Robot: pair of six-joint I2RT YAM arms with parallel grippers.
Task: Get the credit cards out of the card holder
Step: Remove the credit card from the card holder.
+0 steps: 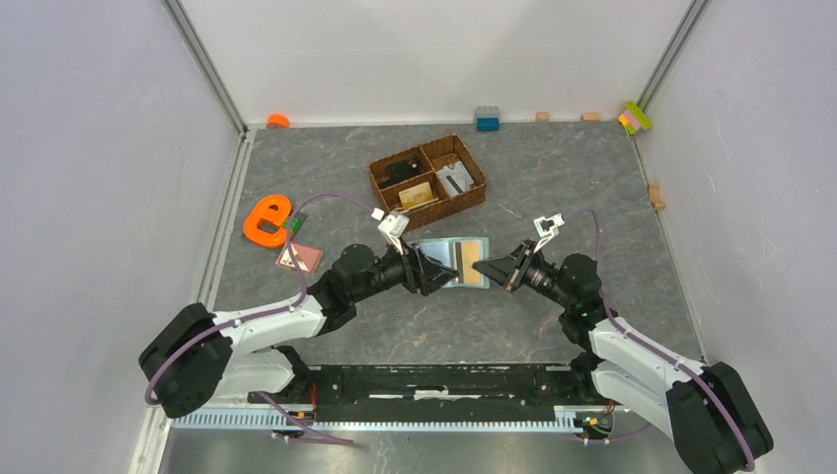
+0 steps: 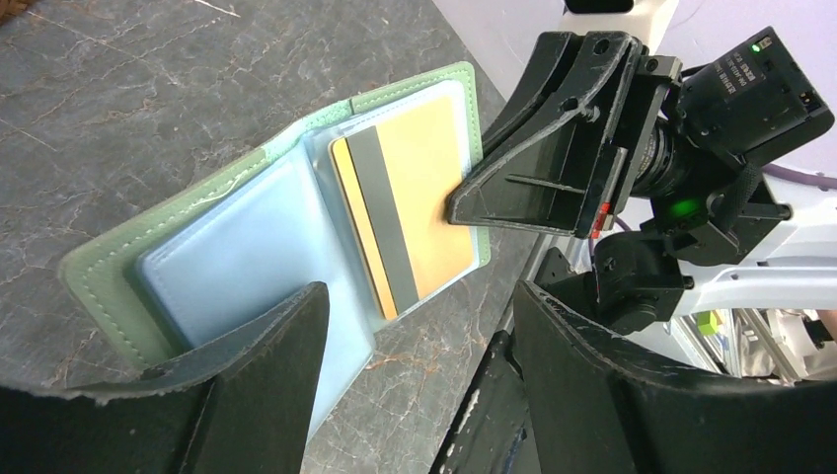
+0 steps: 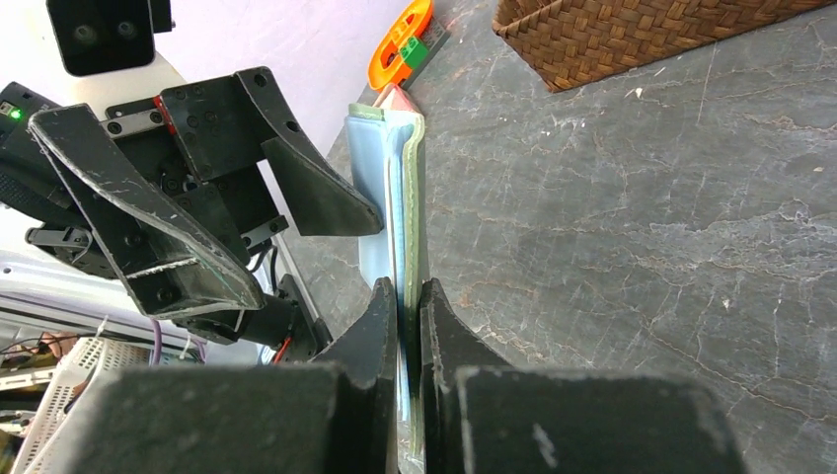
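Observation:
The card holder is spread open, sage green outside and pale blue inside. A tan-orange credit card with a grey stripe sits in its right-hand slot. My right gripper is shut on the holder's right edge, seen edge-on in the right wrist view; from above it shows as the right gripper. My left gripper is open at the holder's near side, one of its fingers over the blue left half, nothing between the jaws. A pinkish-brown credit card lies on the table to the left.
A brown wicker basket with small items stands behind the holder. An orange letter e lies at the left beside the pinkish card. Small blocks line the back wall, and white walls enclose the table.

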